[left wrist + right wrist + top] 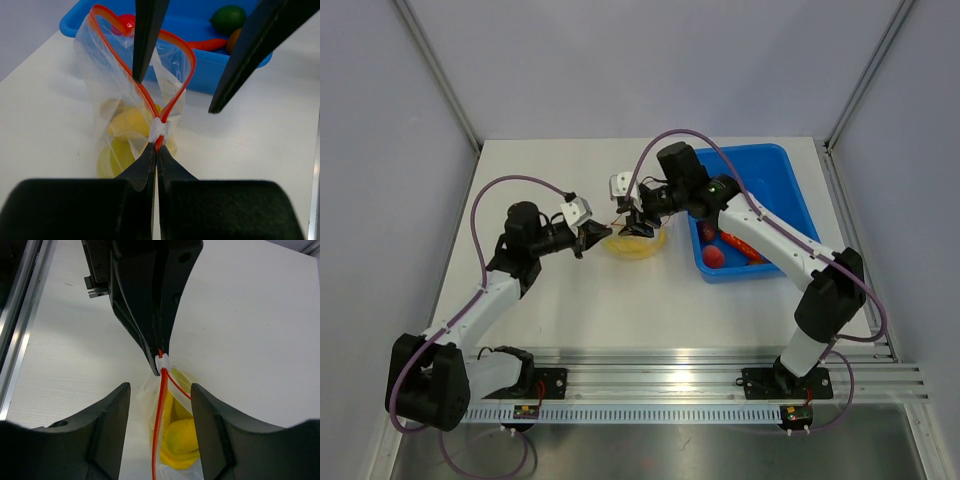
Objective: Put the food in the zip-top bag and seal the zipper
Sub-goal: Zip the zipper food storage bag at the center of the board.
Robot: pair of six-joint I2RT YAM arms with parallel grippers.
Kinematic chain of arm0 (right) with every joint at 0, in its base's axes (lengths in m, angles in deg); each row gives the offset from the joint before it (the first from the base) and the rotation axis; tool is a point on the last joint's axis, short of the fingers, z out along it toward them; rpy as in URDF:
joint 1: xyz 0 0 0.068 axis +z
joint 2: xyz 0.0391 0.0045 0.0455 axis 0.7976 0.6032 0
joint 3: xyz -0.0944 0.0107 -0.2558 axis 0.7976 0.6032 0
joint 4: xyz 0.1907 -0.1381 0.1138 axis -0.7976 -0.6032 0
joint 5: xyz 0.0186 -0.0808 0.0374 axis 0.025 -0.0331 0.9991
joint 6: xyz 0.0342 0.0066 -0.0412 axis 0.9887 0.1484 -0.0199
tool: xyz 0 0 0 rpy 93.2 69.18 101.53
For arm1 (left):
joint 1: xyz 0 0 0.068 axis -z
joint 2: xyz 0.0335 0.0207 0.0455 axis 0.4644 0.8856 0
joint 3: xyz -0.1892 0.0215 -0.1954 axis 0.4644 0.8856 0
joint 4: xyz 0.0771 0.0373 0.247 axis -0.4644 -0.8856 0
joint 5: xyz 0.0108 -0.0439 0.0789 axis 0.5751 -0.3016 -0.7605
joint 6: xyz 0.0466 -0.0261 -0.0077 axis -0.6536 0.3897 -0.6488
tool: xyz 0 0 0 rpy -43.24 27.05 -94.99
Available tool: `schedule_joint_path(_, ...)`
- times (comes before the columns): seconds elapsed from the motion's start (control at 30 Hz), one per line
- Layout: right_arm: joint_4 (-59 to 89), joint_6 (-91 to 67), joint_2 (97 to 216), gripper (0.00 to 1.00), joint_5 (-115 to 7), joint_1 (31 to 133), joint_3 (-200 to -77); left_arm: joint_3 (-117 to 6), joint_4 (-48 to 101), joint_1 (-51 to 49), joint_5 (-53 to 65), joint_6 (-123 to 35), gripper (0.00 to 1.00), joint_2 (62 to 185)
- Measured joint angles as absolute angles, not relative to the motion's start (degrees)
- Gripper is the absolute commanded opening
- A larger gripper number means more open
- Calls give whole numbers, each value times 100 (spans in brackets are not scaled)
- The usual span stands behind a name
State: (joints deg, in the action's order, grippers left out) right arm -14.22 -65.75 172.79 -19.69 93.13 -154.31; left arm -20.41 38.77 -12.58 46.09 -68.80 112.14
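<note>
Left gripper: is pinching one end of the thin orange-red zipper strip.
Right gripper: is hovering with jaws spread, straddling that strip.
Curved yellow toy banana: is lying inside the crinkly transparent zip-top bag on the white table.

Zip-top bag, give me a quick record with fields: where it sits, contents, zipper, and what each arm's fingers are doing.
bag: zip-top bag, on the table beside the blue bin
contents: yellow banana
zipper: unsealed, mouth gaping
left gripper: fingers shut on the zipper's end
right gripper: fingers open, astride the zipper, not gripping
</note>
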Motion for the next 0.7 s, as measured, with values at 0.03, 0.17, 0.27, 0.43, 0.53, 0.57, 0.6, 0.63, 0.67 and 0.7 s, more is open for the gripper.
schedule_joint_path(0.03, -1454, -6601, 17327, 58, -1966, 9355, -15442, -2049, 3877, -1260, 4626, -6880, 0, 11223)
schedule_joint_path(0.17, -1553, -6658, 17582, 56, -1955, 9460, -15632, -2054, 3877, -1269, 4670, -6880, 0, 11238)
schedule_joint_path(0.27, -1627, -6664, 17740, 50, -1864, 9473, -15818, -2054, 3875, -1275, 4676, -6880, 0, 11241)
schedule_joint_path(0.43, -1642, -6655, 17838, 45, -1792, 9481, -15945, -2054, 3875, -1317, 4692, -6880, 0, 11241)
schedule_joint_path(0.53, -1645, -6636, 17871, 40, -1761, 9481, -15947, -2054, 3875, -1334, 4698, -6880, 0, 11241)
schedule_joint_path(0.57, -1645, -6631, 17882, 40, -1750, 9481, -15947, -2054, 3875, -1339, 4700, -6880, 0, 11241)
schedule_joint_path(0.6, -1642, -6627, 17891, 40, -1739, 9481, -15947, -2054, 3875, -1341, 4705, -6880, 0, 11241)
schedule_joint_path(0.63, -1640, -6625, 17895, 40, -1730, 9481, -15947, -2054, 3875, -1345, 4711, -6880, 0, 11241)
schedule_joint_path(0.67, -1640, -6618, 17902, 38, -1722, 9481, -15947, -2054, 3875, -1352, 4716, -6880, 0, 11241)
schedule_joint_path(0.7, -1636, -6610, 17906, 33, -1719, 9481, -15951, -2054, 3875, -1356, 4718, -6880, 0, 11241)
